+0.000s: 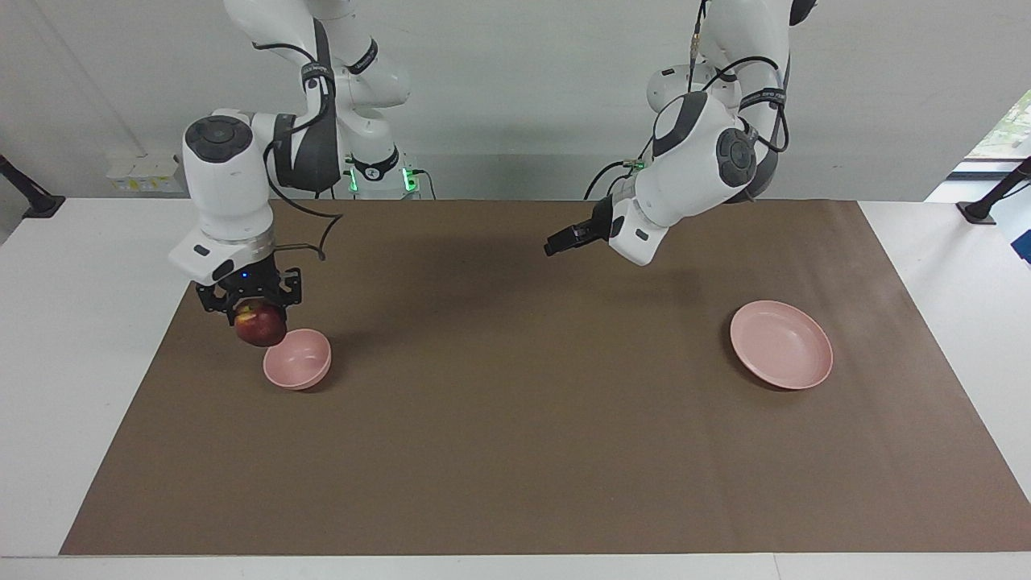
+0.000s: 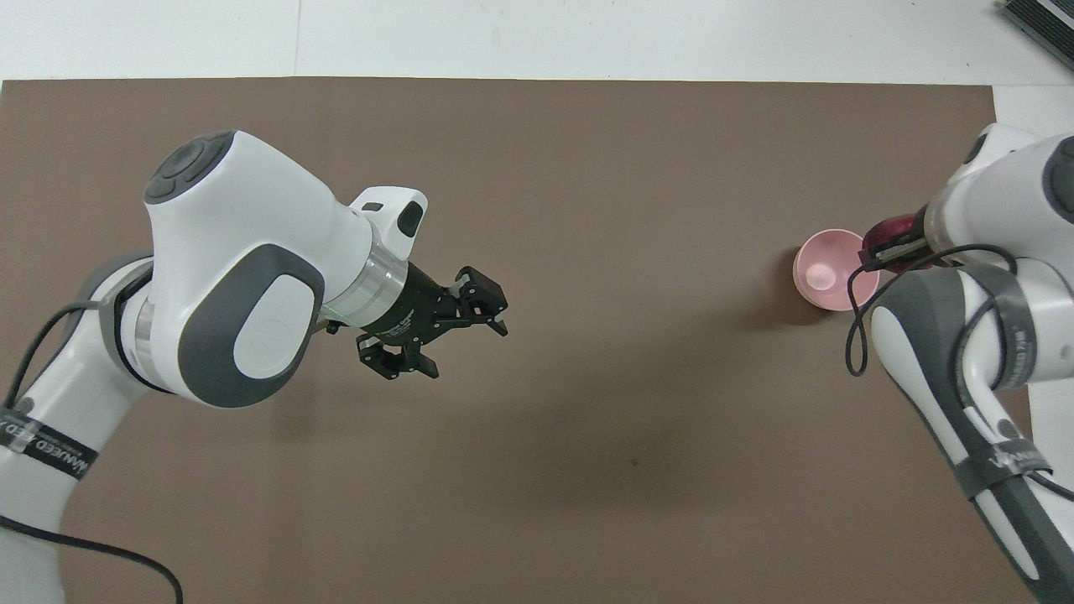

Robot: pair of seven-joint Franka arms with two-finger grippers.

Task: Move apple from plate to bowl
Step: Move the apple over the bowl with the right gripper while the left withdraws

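Note:
My right gripper (image 1: 258, 312) is shut on the dark red apple (image 1: 260, 325) and holds it low in the air, over the rim of the small pink bowl (image 1: 298, 359) at the side toward the right arm's end of the table. In the overhead view the apple (image 2: 892, 230) peeks out from under the right wrist beside the bowl (image 2: 826, 273). The flat pink plate (image 1: 780, 345) lies empty toward the left arm's end; the left arm hides it in the overhead view. My left gripper (image 1: 561, 242) is open and empty, up over the mat's middle (image 2: 460, 342).
A brown mat (image 1: 515, 451) covers most of the white table (image 1: 72, 338). Only the bowl and the plate stand on it. A dark object (image 2: 1040, 21) lies at the table's corner farthest from the robots, at the right arm's end.

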